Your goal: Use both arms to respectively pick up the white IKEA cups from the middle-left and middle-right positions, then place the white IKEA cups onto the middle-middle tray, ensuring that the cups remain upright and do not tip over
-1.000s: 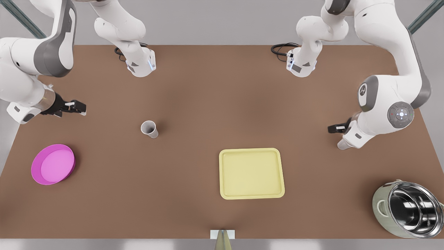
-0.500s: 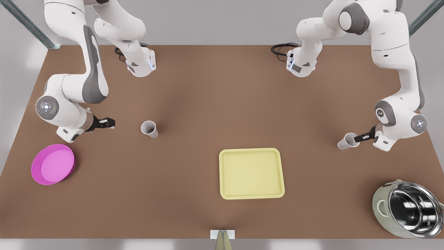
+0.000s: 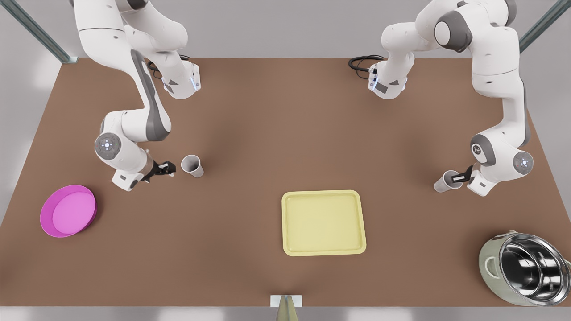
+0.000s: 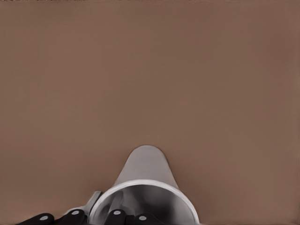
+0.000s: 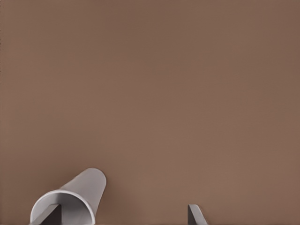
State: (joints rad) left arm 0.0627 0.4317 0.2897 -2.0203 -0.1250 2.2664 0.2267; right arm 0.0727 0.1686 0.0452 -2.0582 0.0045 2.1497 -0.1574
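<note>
One white IKEA cup (image 3: 192, 166) stands upright at the front view's middle left. My left gripper (image 3: 168, 168) is nearly shut and level with it, just short of its outer side. In the left wrist view this cup (image 4: 145, 173) is very close, with dark finger parts at its rim. The other white IKEA cup (image 3: 441, 184) stands upright at the front view's middle right. My right gripper (image 3: 457, 177) is open and reaches over its rim. In the right wrist view one fingertip sits at the mouth of this cup (image 5: 84, 187) and the other fingertip (image 5: 195, 213) stands far off. The pale yellow tray (image 3: 323, 223) lies between the cups, nearer the front.
A magenta bowl (image 3: 68, 211) sits at the front view's lower left. A steel pot (image 3: 526, 267) with a pale green outside sits at the lower right. Both arm bases (image 3: 180, 82) stand at the far edge of the brown table (image 3: 285, 125).
Both arms dropped and the left one swung in. The left gripper travelled toward the front view's right, up to its cup. The right arm uncovered the other cup, and its gripper settled at the rim.
</note>
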